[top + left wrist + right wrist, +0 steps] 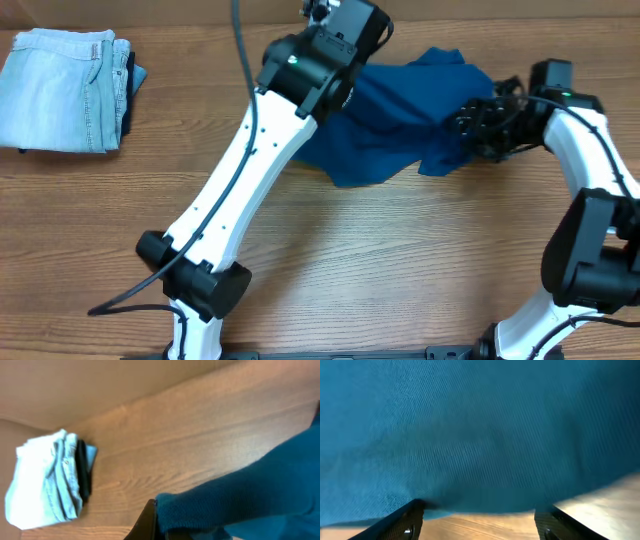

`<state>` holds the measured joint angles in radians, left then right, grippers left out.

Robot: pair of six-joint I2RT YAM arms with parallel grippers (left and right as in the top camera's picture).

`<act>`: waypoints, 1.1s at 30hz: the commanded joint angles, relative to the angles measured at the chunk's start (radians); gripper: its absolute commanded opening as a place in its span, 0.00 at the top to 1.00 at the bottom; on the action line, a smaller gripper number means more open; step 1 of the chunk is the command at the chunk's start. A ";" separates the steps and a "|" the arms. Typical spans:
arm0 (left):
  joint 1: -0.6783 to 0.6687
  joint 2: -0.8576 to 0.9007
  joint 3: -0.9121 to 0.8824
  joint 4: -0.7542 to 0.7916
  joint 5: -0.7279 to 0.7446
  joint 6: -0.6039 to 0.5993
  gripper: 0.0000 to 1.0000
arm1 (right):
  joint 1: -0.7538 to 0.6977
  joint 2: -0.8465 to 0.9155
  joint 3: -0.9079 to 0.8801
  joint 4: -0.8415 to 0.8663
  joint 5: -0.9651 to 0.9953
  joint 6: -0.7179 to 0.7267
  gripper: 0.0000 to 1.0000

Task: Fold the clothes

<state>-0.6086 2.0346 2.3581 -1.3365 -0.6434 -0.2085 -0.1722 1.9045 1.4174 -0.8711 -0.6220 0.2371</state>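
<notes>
1. Overhead: shows the polo shirt [400, 115] hanging loosely from the left gripper over the far, right-of-centre part of the table [380, 270], not yet spread flat. Places the left gripper [335, 20] at its far left edge and the right gripper [482, 125] at its right edge. Leaves the folded jeans [65, 90] well apart at far left.
2. Left wrist: finds the left gripper [162, 529] pinched fully closed on a thin bit of the polo shirt [250, 490], with the jeans [47, 480] far off to the left.
3. Right wrist: catches the right gripper [480, 520] with jaws wide apart and nothing between them, the polo shirt [480, 435] draped just beyond the fingertips. Looks like the spreading-out step, before any fold. Calls next for sliding onto that edge, closing, then drawing the two grips apart.
</notes>
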 commanded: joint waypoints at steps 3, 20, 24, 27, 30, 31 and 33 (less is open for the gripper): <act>0.005 -0.070 0.142 -0.035 -0.051 0.041 0.96 | 0.085 -0.027 -0.054 0.124 0.100 0.074 0.22; 0.006 -0.082 0.172 -0.103 -0.175 0.040 0.96 | 0.045 -0.026 -0.076 0.417 0.446 0.084 0.19; 0.008 -0.111 0.172 -0.099 -0.181 0.041 0.96 | -0.001 -0.026 -0.076 0.351 0.150 0.084 0.21; 0.008 -0.130 0.172 -0.088 -0.175 0.041 0.96 | 0.006 -0.026 -0.076 0.271 -0.052 0.072 0.23; 0.008 -0.134 0.172 -0.075 -0.175 0.049 0.96 | 0.041 -0.026 -0.076 0.169 -0.076 0.064 0.23; 0.008 -0.133 0.171 -0.075 -0.175 0.049 0.96 | 0.057 -0.026 -0.076 0.133 -0.076 0.044 0.23; 0.008 -0.133 0.171 -0.075 -0.176 0.049 0.96 | 0.096 -0.026 -0.077 0.069 -0.057 0.017 0.20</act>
<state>-0.6086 1.9518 2.5004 -1.4197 -0.7624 -0.1757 -0.1394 1.9045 1.3441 -0.7456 -0.6083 0.3042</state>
